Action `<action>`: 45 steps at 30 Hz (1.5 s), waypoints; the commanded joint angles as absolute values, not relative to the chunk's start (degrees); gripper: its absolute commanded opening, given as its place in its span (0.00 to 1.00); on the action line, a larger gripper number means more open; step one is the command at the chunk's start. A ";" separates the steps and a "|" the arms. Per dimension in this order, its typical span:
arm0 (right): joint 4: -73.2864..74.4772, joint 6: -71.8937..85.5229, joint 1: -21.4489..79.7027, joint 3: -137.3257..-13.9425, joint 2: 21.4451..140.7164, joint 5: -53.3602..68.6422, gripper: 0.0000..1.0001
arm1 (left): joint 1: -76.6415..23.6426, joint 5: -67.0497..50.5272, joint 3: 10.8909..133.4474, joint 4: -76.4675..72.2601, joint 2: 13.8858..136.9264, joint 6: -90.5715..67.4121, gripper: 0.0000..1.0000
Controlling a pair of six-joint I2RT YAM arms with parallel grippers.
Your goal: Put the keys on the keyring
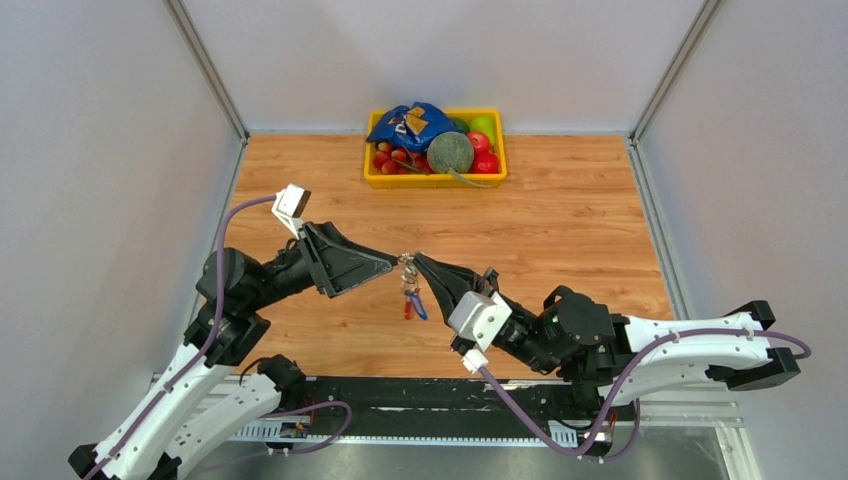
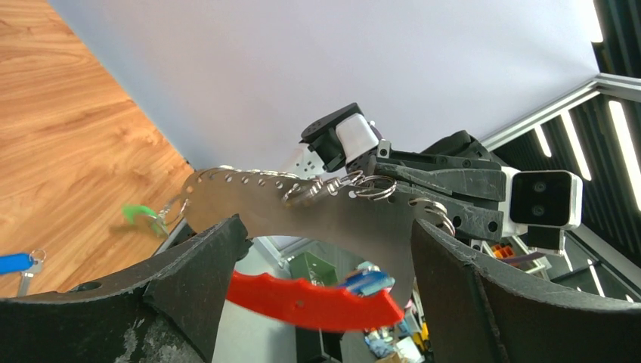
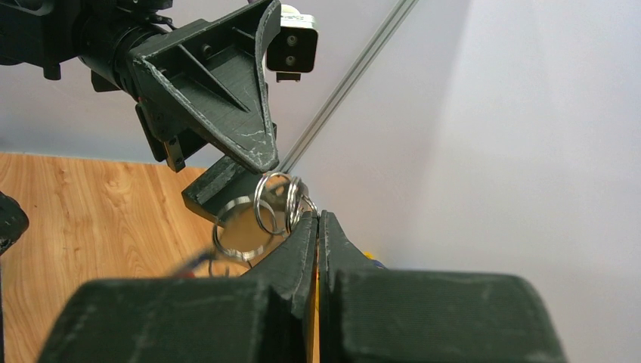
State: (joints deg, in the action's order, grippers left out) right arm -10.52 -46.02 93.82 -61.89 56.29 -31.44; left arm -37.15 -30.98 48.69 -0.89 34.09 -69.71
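The keyring [image 1: 408, 272] hangs in the air between my two grippers over the middle of the table. My right gripper [image 1: 420, 262] is shut on its ring end; split rings [image 3: 272, 204] bunch at the closed fingertips [image 3: 306, 227]. In the left wrist view the silvery strip with holes [image 2: 302, 208] spans between the wide-apart fingers [image 2: 196, 265] of my left gripper [image 2: 325, 227], which is open and touches nothing. Below the strip curves the red loop [image 2: 302, 302] with one blue key head [image 2: 366, 282] against it. Another blue-headed key [image 2: 15, 263] shows at the left edge, near a green tag [image 2: 140, 215].
A yellow tray [image 1: 435, 183] stands at the back centre, holding a blue bag [image 1: 410, 125], a green melon [image 1: 452, 152] and small red and green fruits. Grey walls close in the wooden table on three sides.
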 commanded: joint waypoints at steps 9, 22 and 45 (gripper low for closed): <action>-12.28 -33.91 93.61 -63.11 52.10 -30.28 0.00 | -37.35 -31.13 55.47 4.03 33.61 -59.11 0.94; -20.38 -27.42 93.54 -59.12 51.86 -31.81 0.00 | -37.35 -33.91 52.74 -8.99 38.29 -57.67 0.92; 14.75 5.33 81.11 -56.88 48.83 -34.75 0.46 | -37.36 -26.77 46.67 4.64 37.50 -44.85 0.83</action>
State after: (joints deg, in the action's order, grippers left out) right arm 0.75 -8.23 83.81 -56.36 51.05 -36.53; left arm -37.15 -30.26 47.64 -0.49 37.93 -48.62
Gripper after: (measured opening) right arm 0.402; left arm 0.824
